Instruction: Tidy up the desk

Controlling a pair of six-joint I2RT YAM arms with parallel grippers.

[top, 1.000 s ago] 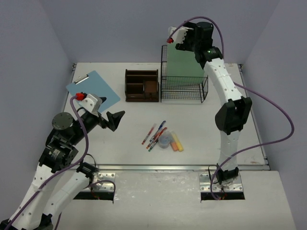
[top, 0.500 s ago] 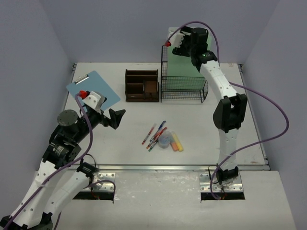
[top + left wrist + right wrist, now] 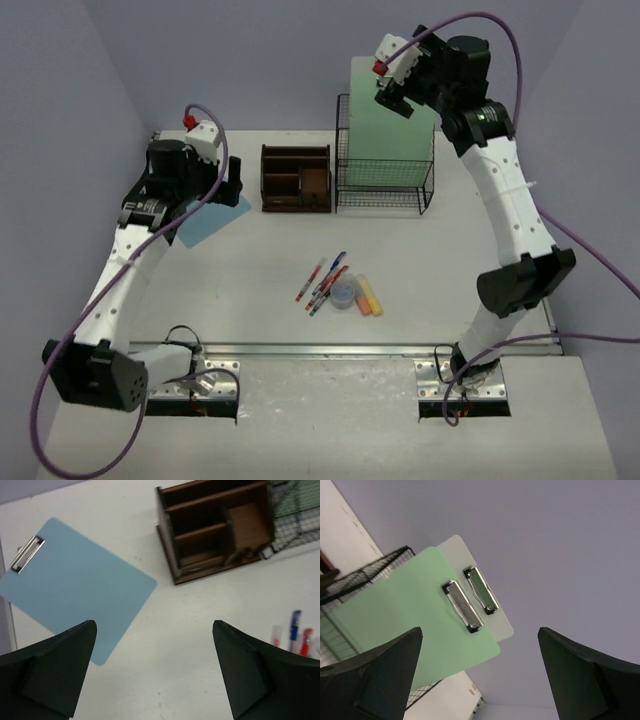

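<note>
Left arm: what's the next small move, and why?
Probably lower the open left gripper onto an edge of the blue clipboard. It lies flat on the desk under that gripper, while the green clipboard and a white one already stand in the wire rack.

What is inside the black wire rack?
A green clipboard stands upright in the rack, a white clipboard close behind it. The green one covers most of the white one.
</note>
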